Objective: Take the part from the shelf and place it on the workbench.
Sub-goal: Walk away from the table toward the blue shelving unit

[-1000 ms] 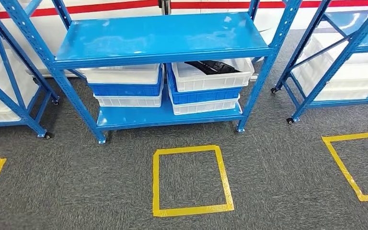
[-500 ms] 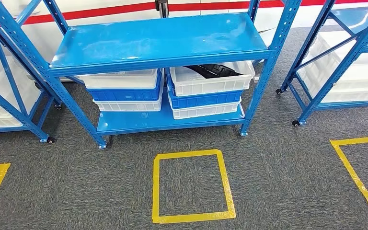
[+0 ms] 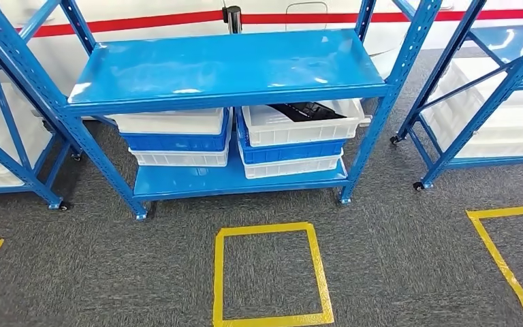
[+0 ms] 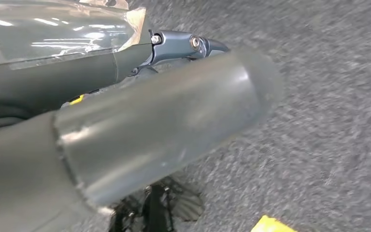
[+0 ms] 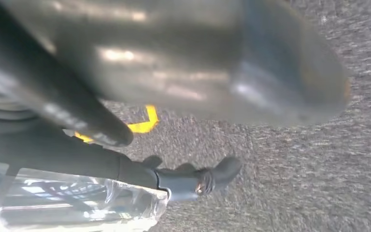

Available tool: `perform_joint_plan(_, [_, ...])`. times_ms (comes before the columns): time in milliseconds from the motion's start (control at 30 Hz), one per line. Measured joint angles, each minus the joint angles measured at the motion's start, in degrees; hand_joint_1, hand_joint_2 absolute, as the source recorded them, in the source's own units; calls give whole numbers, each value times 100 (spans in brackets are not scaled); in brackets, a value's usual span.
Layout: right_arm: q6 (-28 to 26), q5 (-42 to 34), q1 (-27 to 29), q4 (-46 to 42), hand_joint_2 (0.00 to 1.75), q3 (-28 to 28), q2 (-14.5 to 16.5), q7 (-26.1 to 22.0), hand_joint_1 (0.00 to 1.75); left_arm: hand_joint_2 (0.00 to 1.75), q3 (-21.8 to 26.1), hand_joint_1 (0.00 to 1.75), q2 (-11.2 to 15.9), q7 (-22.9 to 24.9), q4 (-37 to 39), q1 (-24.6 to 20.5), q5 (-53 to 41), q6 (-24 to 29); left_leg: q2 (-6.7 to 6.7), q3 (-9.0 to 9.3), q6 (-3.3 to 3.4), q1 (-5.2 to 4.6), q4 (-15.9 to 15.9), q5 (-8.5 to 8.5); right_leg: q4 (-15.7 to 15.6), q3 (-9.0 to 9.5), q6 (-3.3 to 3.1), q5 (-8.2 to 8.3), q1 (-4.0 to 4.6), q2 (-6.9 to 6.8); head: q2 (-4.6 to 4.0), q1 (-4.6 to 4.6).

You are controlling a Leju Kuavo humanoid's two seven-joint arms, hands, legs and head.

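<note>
part: you see only a dark strip, rest hidden under the shelf | left hand, right hand: blurred, fingers unreadable | side racks: cut off

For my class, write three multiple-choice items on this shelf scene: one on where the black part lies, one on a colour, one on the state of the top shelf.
1. Where does the black part lie?
A. On the carpet
B. In the top white crate of the right-hand stack
C. On the top shelf

2. What colour is the tape square on the carpet?
A. Yellow
B. Green
C. White

3. How is the top shelf of the middle rack?
A. Piled with crates
B. Covered by a cloth
C. Bare

Answers: 1 B, the dark part sits inside that crate under the top shelf; 2 A, the tape outline in front of the rack is yellow; 3 C, its blue surface carries nothing.
</note>
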Motion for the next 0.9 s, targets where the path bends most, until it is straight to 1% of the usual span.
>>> perform_joint_plan(33, [0,2,-6,1,0,0,-10,-3,0,0,2,0,-3,0,0,-8,2,0,12,19,-8,-1,5,-17,314,-177,-3,-157,-18,3,0,4])
perform_joint_plan(67, [0,3,-11,1,0,0,-16,-5,0,0,3,0,-6,0,0,-12,4,0,14,35,-20,2,9,-34,637,-391,6,-295,-32,5,0,9])
perform_joint_plan(100, [0,4,-8,1,0,-1,-28,-5,0,0,3,0,-10,0,1,-11,5,-1,15,54,-44,6,12,-54,857,-564,39,-359,-48,5,0,8])
perform_joint_plan(133, [0,4,2,1,0,-1,-37,-6,0,0,3,0,-15,0,2,-7,5,-2,7,83,-73,15,16,-81,876,-640,95,-308,-62,5,0,10])
perform_joint_plan(167, [0,5,12,1,0,-2,-45,-5,0,0,4,0,-22,0,4,-3,8,-2,-3,126,-105,29,20,-115,706,-632,173,-156,-83,4,0,11])
perform_joint_plan(200, [0,5,20,1,0,-2,-53,-5,0,0,4,0,-29,0,6,-1,11,-3,-14,180,-142,45,25,-159,353,-546,270,89,-113,4,0,10])
perform_joint_plan(233, [0,6,28,1,0,-2,-58,-3,0,0,4,0,-34,1,7,0,14,-4,-21,223,-181,59,28,-207,7,-447,340,314,-138,4,0,12])
perform_joint_plan(267, [1,5,29,8,0,-2,-57,6,0,0,6,0,-37,0,7,-5,16,-4,-23,259,-218,66,44,-253,-276,-391,366,431,-147,4,0,13])
perform_joint_plan(300, [1,3,26,15,0,-2,-57,15,0,0,8,0,-35,-1,7,-13,16,-6,-22,262,-256,64,61,-289,-426,-352,333,506,-145,0,0,15])
perform_joint_plan(367, [-2,-12,18,30,0,-4,-56,42,0,0,11,0,-32,-2,8,-23,6,-6,-23,255,-314,50,100,-326,-456,-352,170,469,-126,-14,0,-10])
perform_joint_plan(400, [-5,-23,18,29,0,-5,-54,50,0,0,10,0,-31,-3,7,-26,-2,-6,-24,246,-337,48,118,-327,-453,-315,107,499,-141,-20,0,-27])
perform_joint_plan(433, [-9,-34,26,29,0,-9,-50,58,0,0,10,0,-34,-3,7,-25,-9,0,-18,206,-360,53,216,-319,-478,-275,75,496,-162,-24,0,-48])
perform_joint_plan(467, [-13,-43,37,29,0,-11,-42,62,0,0,10,0,-38,2,7,-29,-15,17,-3,97,-389,64,412,-321,-504,-216,50,491,-181,-24,0,-61])
perform_joint_plan(500, [-15,-46,37,29,0,-14,-33,62,0,0,9,0,-42,24,7,-37,-16,43,13,-95,-426,77,733,-372,-528,-179,26,477,-195,-24,0,-77])
perform_joint_plan(533, [-19,-47,36,29,0,-15,-28,63,0,44,8,0,-45,76,7,-42,-15,72,31,-350,-465,94,1127,-481,-544,-144,-3,456,-194,-22,0,-91])
perform_joint_plan(567, [-20,-45,29,29,0,-15,-24,67,0,87,8,0,-44,163,7,-46,-13,93,44,-607,-497,110,1498,-628,-549,-122,-32,429,-190,-16,0,-100])
perform_joint_plan(600, [-21,-42,24,29,0,-15,-24,74,0,131,8,0,-43,265,7,-48,-12,97,51,-827,-518,123,1764,-744,-549,-99,-53,402,-186,-10,0,-105])
perform_joint_plan(633, [-21,-38,21,29,0,-15,-25,86,0,175,8,0,-43,366,8,-47,-13,81,55,-959,-523,130,1854,-755,-550,-67,-63,374,-181,-4,0,-106])
perform_joint_plan(667, [-21,-32,22,29,0,-15,-26,102,0,175,8,0,-43,448,8,-46,-19,61,57,-988,-513,132,1745,-630,-551,-24,-65,344,-175,1,0,-107])
perform_joint_plan(700, [-21,-28,22,29,44,-15,-24,116,0,175,7,0,-43,503,9,-45,-28,40,57,-910,-487,131,1441,-386,-553,24,-65,315,-167,5,0,-108])
perform_joint_plan(733, [-21,-22,21,29,87,-15,-19,129,0,175,7,0,-41,539,9,-45,-40,25,60,-770,-445,124,1032,-104,-559,53,-60,284,-161,6,0,-108])
perform_joint_plan(767, [-21,-16,18,29,131,-15,-11,137,0,175,6,0,-38,560,9,-49,-51,17,62,-638,-404,106,689,50,-563,89,-50,256,-144,8,0,-105])
perform_joint_plan(800, [-22,-11,11,29,175,-15,-3,141,0,175,5,0,-36,571,9,-57,-61,12,61,-539,-361,79,429,98,-568,102,-29,229,-133,9,0,-110])
perform_joint_plan(833, [-22,-7,1,29,175,-15,2,143,0,131,5,0,-33,578,9,-64,-67,9,59,-485,-322,54,304,77,-576,96,0,206,-122,9,0,-115])
perform_joint_plan(867, [-22,-3,-8,29,175,-15,8,144,0,87,4,0,-31,584,9,-67,-70,9,49,-466,-296,34,284,11,-589,109,31,186,-108,9,0,-118])
perform_joint_plan(900, [-22,1,-15,28,175,-15,11,145,0,44,4,0,-31,590,9,-66,-72,9,40,-417,-269,36,223,39,-604,116,65,164,-85,4,0,-128])
